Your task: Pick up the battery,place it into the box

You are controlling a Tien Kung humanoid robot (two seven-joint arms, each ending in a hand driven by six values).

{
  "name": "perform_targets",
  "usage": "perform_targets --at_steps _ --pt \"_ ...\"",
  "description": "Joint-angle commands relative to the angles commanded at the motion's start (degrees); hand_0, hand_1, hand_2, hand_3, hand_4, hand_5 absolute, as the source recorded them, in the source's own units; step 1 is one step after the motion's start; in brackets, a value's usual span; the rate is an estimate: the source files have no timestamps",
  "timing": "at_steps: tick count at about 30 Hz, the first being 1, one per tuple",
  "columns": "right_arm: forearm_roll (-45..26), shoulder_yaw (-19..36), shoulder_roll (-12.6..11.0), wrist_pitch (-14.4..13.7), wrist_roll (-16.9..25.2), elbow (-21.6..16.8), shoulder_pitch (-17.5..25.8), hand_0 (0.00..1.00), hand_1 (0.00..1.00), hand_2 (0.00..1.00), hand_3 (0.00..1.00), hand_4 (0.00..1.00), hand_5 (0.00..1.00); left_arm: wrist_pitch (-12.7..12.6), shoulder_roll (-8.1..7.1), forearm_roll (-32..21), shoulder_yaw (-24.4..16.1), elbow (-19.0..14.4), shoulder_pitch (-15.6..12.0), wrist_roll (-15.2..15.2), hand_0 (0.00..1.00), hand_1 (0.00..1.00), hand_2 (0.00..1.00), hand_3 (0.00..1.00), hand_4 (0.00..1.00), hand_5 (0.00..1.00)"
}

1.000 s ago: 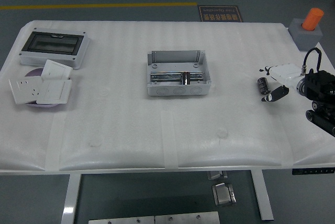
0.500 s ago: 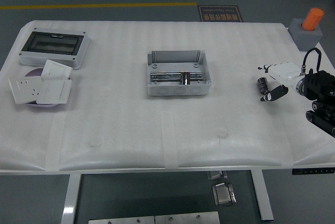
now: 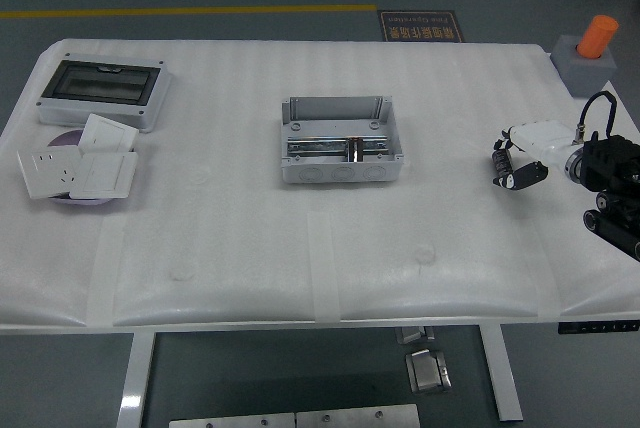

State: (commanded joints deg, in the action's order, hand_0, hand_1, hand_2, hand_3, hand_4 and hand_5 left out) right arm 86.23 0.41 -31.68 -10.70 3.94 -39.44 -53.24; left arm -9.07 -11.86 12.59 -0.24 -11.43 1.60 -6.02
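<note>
At the right of the frame, the robot's right hand, white-shelled on a black arm, reached in over the white foam-covered table. Its fingers were curled around the small dark cylindrical battery, which stood between the fingertips at the hand's left end; whether the battery rested on the table surface or was lifted clear could not be determined. The open grey plastic box with a metal rail inside sat at the centre of the frame, well apart from the battery and to its left. At the upper left lay a grey enclosure with a dark transparent lid. Just below it, white wall switch and socket plates were stacked over a purple disc. A grey block with an orange cylinder stood at the upper right corner.
</note>
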Motion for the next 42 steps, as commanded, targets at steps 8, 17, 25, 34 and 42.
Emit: perform_targets --at_steps 8,17,25,34,42 --pt "-0.11 -0.07 0.05 -0.04 0.10 -0.01 0.58 0.638 0.643 0.707 0.679 0.656 0.411 0.02 0.10 0.53 -0.52 -0.05 0.25 0.04 0.590 0.616 0.495 0.658 0.599 0.372" --pt "-0.28 0.04 0.00 -0.25 -0.06 -0.37 0.45 0.638 0.644 0.712 0.681 0.651 0.412 -0.02 0.15 0.03 0.03 -0.02 0.26 0.01 0.590 0.616 0.495 0.658 0.600 0.373" --pt "-2.11 0.55 -0.55 0.26 0.10 -1.34 -0.24 0.636 0.641 0.715 0.689 0.660 0.414 -0.03 0.28 -0.26 0.23 -0.02 0.10 0.07 0.590 0.616 0.495 0.658 0.600 0.373" --pt "-2.41 0.24 -0.90 1.35 0.52 -1.33 -0.22 0.645 0.648 0.739 0.774 0.880 0.502 -0.02 0.16 -0.24 0.24 0.03 -0.23 0.14 0.590 0.616 0.495 0.658 0.600 0.375" --pt "-2.19 0.56 -1.42 2.09 0.67 -2.03 -0.33 0.660 0.675 0.777 0.834 0.998 0.533 -0.03 0.21 -0.14 0.24 0.02 -0.15 0.10 0.588 0.616 0.495 0.657 0.595 0.371"
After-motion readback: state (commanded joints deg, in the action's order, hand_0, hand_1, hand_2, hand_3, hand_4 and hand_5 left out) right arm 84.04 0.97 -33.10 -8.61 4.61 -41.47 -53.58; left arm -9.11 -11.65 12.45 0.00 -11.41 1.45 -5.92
